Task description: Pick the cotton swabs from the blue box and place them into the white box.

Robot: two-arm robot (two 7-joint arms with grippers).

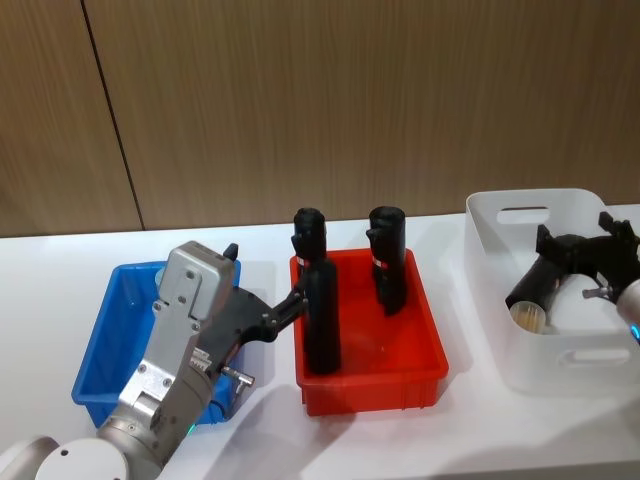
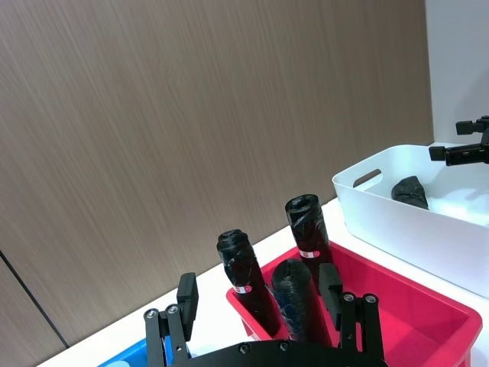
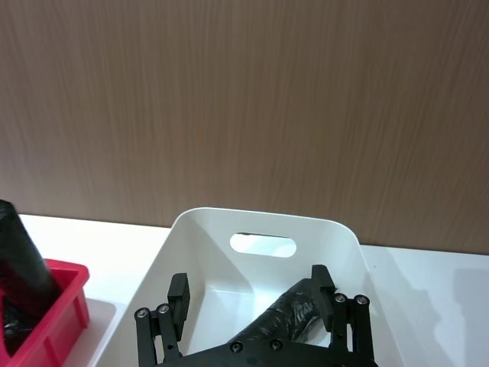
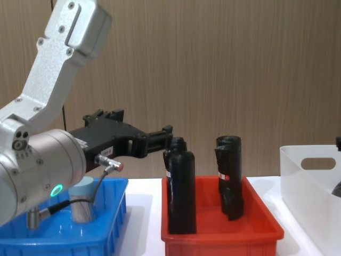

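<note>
A cotton swabs jar (image 4: 82, 206) with a pale lid stands upright in the blue box (image 4: 115, 214), seen at the table's left (image 1: 98, 335). Above that box my left gripper (image 1: 266, 276) hangs open and holds nothing; it points toward the red bin, well above the jar (image 2: 258, 294). Over the white box (image 1: 592, 362) at the right my right gripper (image 1: 576, 231) is open too. Its fingers (image 3: 178, 289) stand wide apart above a black roll (image 3: 292, 315) lying inside the white box (image 3: 260, 219). A tan patch shows at that roll's near end.
A red bin (image 1: 372, 386) sits between the two boxes with three upright black rolls (image 1: 320, 322) (image 1: 388, 266) (image 2: 296, 294). One roll stands close to my left gripper's fingertip (image 4: 168, 130). A wood-panelled wall closes the back. White tabletop lies in front of the bins.
</note>
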